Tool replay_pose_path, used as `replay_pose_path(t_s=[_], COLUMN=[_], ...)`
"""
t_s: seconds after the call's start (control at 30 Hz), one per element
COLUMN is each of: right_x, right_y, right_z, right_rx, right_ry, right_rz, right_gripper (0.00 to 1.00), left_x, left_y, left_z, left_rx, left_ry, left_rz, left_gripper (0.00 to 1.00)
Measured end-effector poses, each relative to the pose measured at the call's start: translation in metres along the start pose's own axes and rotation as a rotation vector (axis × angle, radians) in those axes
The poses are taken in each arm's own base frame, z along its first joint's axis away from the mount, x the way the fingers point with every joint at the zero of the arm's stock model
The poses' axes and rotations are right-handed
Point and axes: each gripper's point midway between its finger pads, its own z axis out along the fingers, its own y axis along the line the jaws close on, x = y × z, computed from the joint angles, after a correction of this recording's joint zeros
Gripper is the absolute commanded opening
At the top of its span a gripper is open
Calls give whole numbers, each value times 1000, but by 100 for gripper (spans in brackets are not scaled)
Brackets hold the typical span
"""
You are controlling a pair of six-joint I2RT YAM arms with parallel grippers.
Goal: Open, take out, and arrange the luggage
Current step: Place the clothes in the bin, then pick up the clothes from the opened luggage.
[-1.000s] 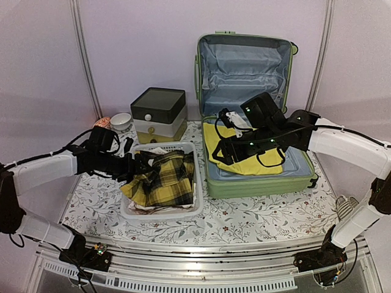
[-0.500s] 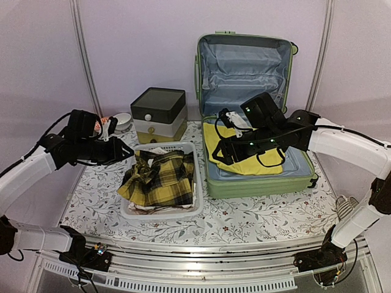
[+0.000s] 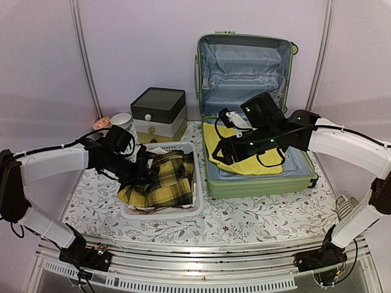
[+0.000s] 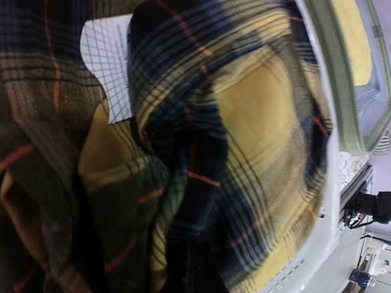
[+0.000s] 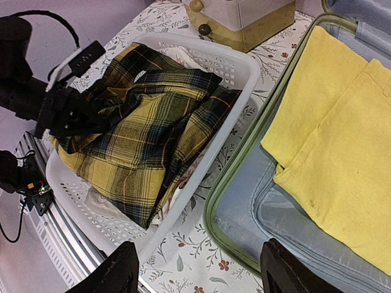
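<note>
The luggage (image 3: 244, 67) stands open at the back right, lid upright, pale blue lining showing. A folded yellow cloth (image 5: 342, 134) lies in its base. My right gripper (image 5: 204, 271) hovers open over the suitcase's front left rim (image 5: 244, 159) with nothing between its fingers. My left gripper (image 3: 142, 173) is down in the white mesh basket (image 3: 162, 213), buried in a yellow plaid shirt (image 3: 168, 183) and shut on a fold of it. The left wrist view is filled by the plaid cloth (image 4: 244, 122), and its own fingers are hidden there.
A dark-lidded white-and-yellow drawer box (image 3: 160, 113) stands behind the basket, with a white cup (image 3: 121, 120) to its left. The basket rim (image 5: 244, 67) lies close against the suitcase's left side. The metal rail (image 3: 195, 259) runs along the near table edge.
My left arm swung up and left away from the basket, then came back down onto the plaid shirt, its jaws closing from open to shut. The right arm has not moved.
</note>
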Motion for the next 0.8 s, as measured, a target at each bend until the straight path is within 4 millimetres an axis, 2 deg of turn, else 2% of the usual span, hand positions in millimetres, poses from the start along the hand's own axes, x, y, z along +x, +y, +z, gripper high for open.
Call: replay_pose_path(t_s=[0.1, 0.27, 0.4, 0.47, 0.6, 0.7, 0.8], right_x=[1, 7, 10, 10, 8, 6, 5], right_y=[-1, -7, -10, -11, -14, -17, -21], right_z=[1, 4, 6, 5, 3, 2, 2], right_rx=[3, 29, 45, 50, 62, 76, 91], right_ry=[1, 14, 18, 16, 6, -1, -6], right_rz=[0, 4, 5, 5, 7, 14, 18], right_gripper=[70, 70, 70, 70, 72, 79, 80], left_x=[5, 4, 3, 1, -7, -20, -36], left_y=[14, 20, 17, 15, 7, -6, -24], left_z=[24, 58, 67, 65, 49, 22, -10], left_rx=[-38, -55, -80, -93, -101, -81, -42], left_ry=[39, 51, 41, 27, -30, -109, -199], left_rz=[-16, -2, 25, 37, 68, 77, 95], left_gripper=[0, 0, 0, 9, 42, 61, 69])
